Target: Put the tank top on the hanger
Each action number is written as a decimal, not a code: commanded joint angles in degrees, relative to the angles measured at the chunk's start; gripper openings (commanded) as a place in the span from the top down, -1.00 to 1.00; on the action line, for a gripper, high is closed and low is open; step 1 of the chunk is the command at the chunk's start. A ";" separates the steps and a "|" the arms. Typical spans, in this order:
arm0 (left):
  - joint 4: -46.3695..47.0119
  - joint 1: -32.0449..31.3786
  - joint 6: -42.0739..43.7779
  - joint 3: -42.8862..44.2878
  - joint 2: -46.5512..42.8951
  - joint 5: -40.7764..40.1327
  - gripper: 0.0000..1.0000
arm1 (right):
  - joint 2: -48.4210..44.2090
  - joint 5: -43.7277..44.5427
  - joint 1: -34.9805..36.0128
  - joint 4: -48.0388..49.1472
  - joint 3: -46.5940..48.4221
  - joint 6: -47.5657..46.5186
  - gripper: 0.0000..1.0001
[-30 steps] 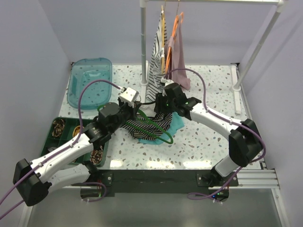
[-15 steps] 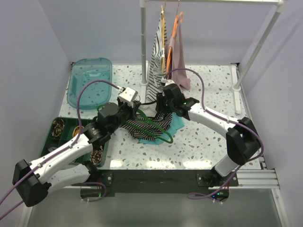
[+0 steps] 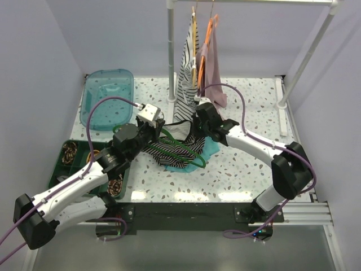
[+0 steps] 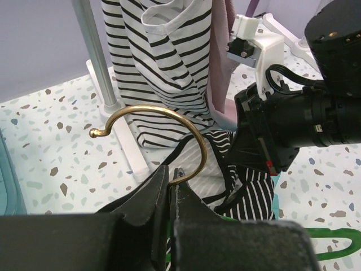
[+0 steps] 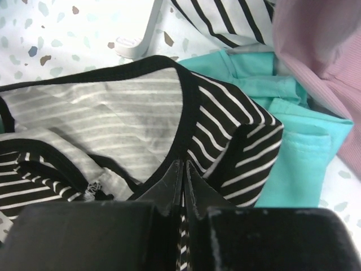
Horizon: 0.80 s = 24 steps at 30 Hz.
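Note:
The black-and-white striped tank top (image 3: 169, 151) lies crumpled on the table between my arms, partly on a teal cloth (image 3: 211, 147). The dark-green hanger (image 3: 189, 151) lies across it, its brass hook (image 4: 169, 113) curving up. My left gripper (image 4: 171, 171) is shut on the base of that hook; in the top view the left gripper (image 3: 159, 135) is at the top's left side. My right gripper (image 5: 184, 165) is shut on the tank top (image 5: 225, 124) at its black-trimmed edge and holds it slightly lifted; in the top view the right gripper (image 3: 196, 132) is at its far right side.
A clothes rack pole (image 3: 171, 51) stands behind, with a similar striped garment on a yellow hanger (image 3: 186, 73) and a pink garment on an orange hanger (image 3: 212, 68). A teal bin (image 3: 106, 97) sits far left, a green compartment tray (image 3: 73, 155) near left.
The left gripper stays shut on its hold; the right gripper has just closed on the tank top. The left wrist has shifted slightly left and the right gripper slightly right and lower.

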 commanded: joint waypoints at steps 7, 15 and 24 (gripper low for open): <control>4.76 -0.22 0.33 0.17 -1.04 -1.51 1.00 | -3.20 1.46 -0.07 1.45 1.04 -0.18 0.14; 4.76 -0.31 0.50 0.35 -1.21 -1.51 1.00 | 1.10 3.66 0.19 0.83 2.46 -0.88 -0.05; 5.90 -0.22 0.33 0.35 -1.04 -3.27 1.00 | -1.08 4.00 0.11 1.45 -0.95 -0.80 0.81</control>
